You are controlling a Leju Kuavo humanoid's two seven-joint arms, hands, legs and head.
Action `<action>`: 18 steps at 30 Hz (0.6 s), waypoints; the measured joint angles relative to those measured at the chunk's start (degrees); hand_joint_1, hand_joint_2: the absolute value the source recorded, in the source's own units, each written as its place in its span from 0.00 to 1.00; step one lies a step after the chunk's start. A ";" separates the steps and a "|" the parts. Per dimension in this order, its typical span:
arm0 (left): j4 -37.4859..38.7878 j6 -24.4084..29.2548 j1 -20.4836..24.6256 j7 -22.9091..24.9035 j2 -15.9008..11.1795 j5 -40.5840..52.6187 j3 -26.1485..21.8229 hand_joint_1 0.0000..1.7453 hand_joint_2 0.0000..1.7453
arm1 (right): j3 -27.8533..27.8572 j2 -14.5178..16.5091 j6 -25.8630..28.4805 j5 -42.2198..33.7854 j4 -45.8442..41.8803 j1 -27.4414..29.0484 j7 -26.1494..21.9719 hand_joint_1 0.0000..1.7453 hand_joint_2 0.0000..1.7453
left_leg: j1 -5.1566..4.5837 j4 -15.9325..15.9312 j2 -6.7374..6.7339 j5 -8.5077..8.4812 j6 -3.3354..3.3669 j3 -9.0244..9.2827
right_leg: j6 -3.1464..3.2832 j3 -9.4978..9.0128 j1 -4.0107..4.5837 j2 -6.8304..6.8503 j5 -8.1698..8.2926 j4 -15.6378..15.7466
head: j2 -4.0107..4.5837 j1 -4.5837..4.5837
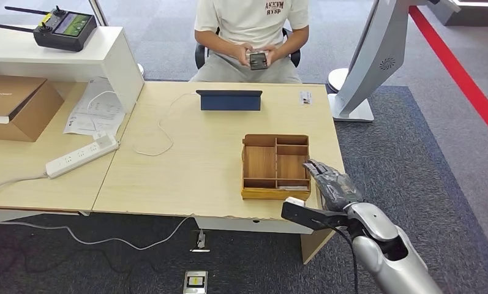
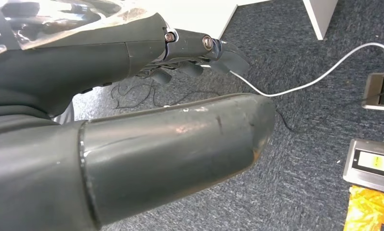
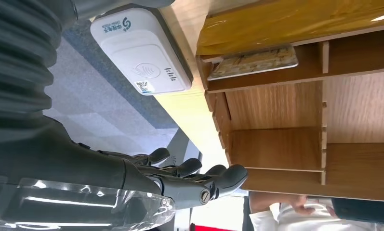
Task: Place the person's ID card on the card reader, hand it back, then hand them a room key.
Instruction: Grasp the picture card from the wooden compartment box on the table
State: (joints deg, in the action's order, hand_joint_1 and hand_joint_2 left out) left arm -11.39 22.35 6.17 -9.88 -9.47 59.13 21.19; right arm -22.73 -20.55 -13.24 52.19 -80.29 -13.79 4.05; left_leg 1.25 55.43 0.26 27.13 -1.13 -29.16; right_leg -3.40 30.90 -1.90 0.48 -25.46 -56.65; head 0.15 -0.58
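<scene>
The white card reader (image 3: 141, 50) lies at the table's right edge next to the wooden tray (image 1: 275, 165); in the head view it is hidden behind my right hand. A patterned card (image 3: 255, 62) lies in one narrow compartment of the tray (image 3: 276, 144). My right hand (image 1: 330, 180) hovers at the tray's right side, its fingers (image 3: 199, 175) spread and holding nothing. A small white card (image 1: 305, 98) lies on the table's far right side. The seated person (image 1: 251, 24) holds a dark object (image 1: 258, 60) in both hands. My left hand (image 2: 194, 53) hangs over the floor, empty.
A blue tablet stand (image 1: 229, 100) is at the table's far edge, with a white cable (image 1: 161, 128) running from it. A power strip (image 1: 82, 156), papers (image 1: 97, 107) and a cardboard box (image 1: 15, 104) are on the left table. A white machine base (image 1: 351, 107) stands at the right.
</scene>
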 joint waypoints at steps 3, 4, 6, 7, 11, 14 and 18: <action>0.00 -0.05 0.01 0.12 0.01 -0.05 -0.01 0.00 0.00 | -0.56 0.90 1.87 1.08 0.05 0.41 0.08 0.00 1.00 | 0.00 0.00 0.00 0.00 0.00 0.00 | 0.00 0.00 0.00 0.00 0.00 0.00 | 0.00 0.01; 0.00 -0.05 0.01 0.14 0.02 -0.08 -0.01 0.00 0.00 | -0.70 1.16 2.51 1.43 0.11 0.46 0.01 0.00 1.00 | 0.00 0.00 0.00 0.00 0.00 0.00 | 0.00 0.00 0.00 0.00 0.00 0.00 | 0.00 0.02; 0.00 -0.05 0.01 0.14 0.03 -0.10 -0.01 0.00 0.00 | -0.93 1.70 3.88 2.13 0.26 0.47 -0.39 0.00 1.00 | 0.00 0.00 0.00 0.00 0.00 0.00 | 0.00 0.00 0.00 0.00 0.00 0.00 | 0.00 0.01; 0.00 -0.05 0.01 0.14 0.03 -0.11 -0.01 0.00 0.00 | -1.02 1.98 4.76 2.51 0.38 0.46 -0.74 0.00 1.00 | 0.00 0.00 0.00 0.00 0.00 0.00 | 0.00 0.00 0.00 0.00 0.00 0.00 | 0.00 0.01; 0.00 -0.05 0.02 0.13 0.08 -0.04 -0.05 0.00 0.00 | -1.33 3.00 9.57 4.29 1.46 0.37 -2.61 0.00 1.00 | 0.00 0.00 0.00 0.00 0.00 -0.01 | 0.00 0.00 0.00 0.00 0.00 0.00 | 0.00 0.01; 0.00 -0.05 0.05 0.19 0.10 0.06 -0.05 0.00 0.00 | -1.49 3.86 13.87 5.41 3.26 0.09 -4.38 0.00 1.00 | 0.00 -0.01 0.00 0.00 0.00 -0.01 | 0.00 0.00 0.00 0.00 0.00 0.00 | 0.00 0.01; 0.00 -0.02 0.09 0.39 0.15 0.19 -0.07 0.00 0.00 | -1.60 5.34 17.60 6.25 6.55 -0.71 -6.07 0.00 1.00 | 0.00 -0.01 0.00 0.00 0.00 -0.01 | 0.01 0.00 0.00 0.00 0.00 0.00 | 0.00 0.01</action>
State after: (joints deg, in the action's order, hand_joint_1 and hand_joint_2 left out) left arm -11.39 22.33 6.25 -9.49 -9.32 59.32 21.12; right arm -24.33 -15.21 4.36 58.43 -73.74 -14.50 -2.02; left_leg 1.26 55.43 0.26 27.13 -1.13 -29.17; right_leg -3.40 30.90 -1.89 0.48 -25.47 -56.66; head 0.15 -0.57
